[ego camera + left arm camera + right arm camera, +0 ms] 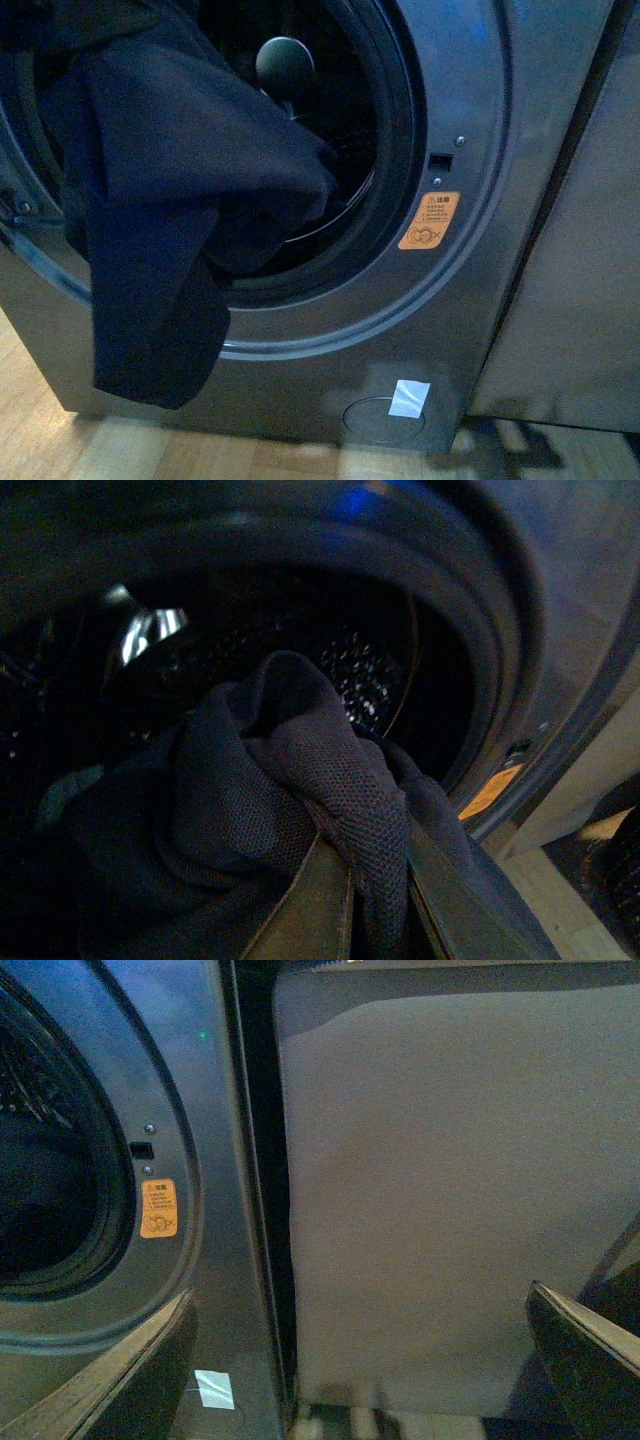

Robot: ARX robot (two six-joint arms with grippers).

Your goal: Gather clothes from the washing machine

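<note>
One garment (150, 200), seemingly pinched by left end effector (375, 875); right end effector (360, 1295) wide, empty.

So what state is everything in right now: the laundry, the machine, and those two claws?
clothes: partway out of the porthole, hanging down the front.
washing machine: open, dark inside.
left claw: shut on the clothes.
right claw: open, holding nothing.
orange sticker: stuck flat beside the porthole.
</note>
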